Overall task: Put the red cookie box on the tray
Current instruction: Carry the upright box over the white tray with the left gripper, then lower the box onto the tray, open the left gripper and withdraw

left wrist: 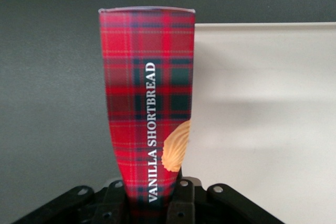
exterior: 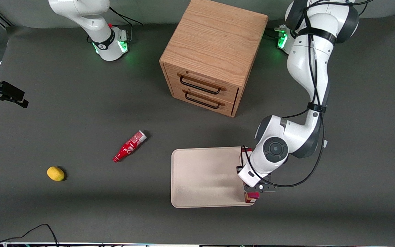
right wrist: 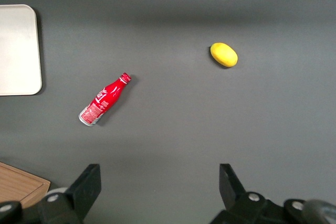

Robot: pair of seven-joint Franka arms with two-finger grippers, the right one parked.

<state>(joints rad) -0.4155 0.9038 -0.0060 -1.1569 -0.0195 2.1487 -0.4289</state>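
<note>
Gripper [left wrist: 152, 203] clamped on the red cookie box [left wrist: 147, 103], holding it around its middle, over the tray [exterior: 201, 175] edge nearest the working arm. Box looks to straddle that rim, partly over bare table. I'd shift inward toward tray centre before lowering, then let go only once it's flat. Front view: wrist hides most of the box; only the ends show. Can't tell its height above the tray.

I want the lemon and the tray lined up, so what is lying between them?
The red bottle lies on its side between the lemon and the tray; the front view shows it.
</note>
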